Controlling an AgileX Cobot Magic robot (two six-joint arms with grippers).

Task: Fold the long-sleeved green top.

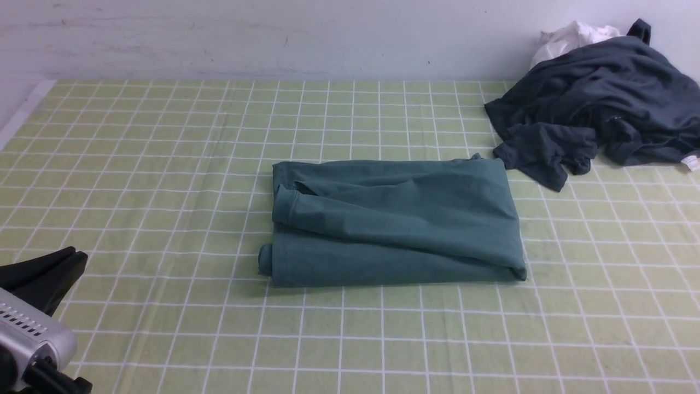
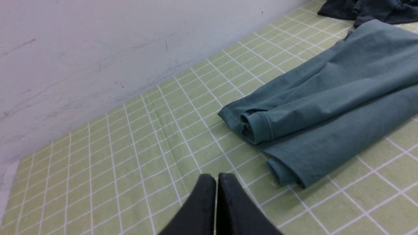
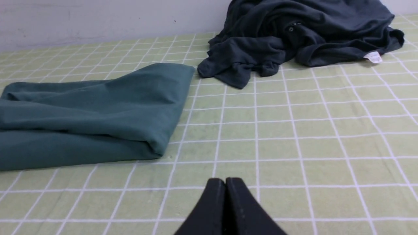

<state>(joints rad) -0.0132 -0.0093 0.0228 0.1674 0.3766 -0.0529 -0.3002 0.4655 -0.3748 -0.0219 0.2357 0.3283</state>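
Observation:
The green long-sleeved top (image 1: 394,219) lies folded into a rectangle in the middle of the green checked cloth. A ribbed cuff shows at its left end (image 2: 258,127). It also shows in the left wrist view. My left gripper (image 2: 217,178) is shut and empty, above the cloth a little short of the top's left end. In the front view it (image 1: 74,257) sits at the lower left. My right gripper (image 3: 225,181) is shut and empty, above the cloth off the top's right end. It is out of the front view.
A dark charcoal-grey garment (image 1: 601,104) lies crumpled at the back right, with a small white cloth (image 1: 569,38) behind it against the wall. The checked tablecloth (image 1: 164,164) covers the table. A white wall runs along the back.

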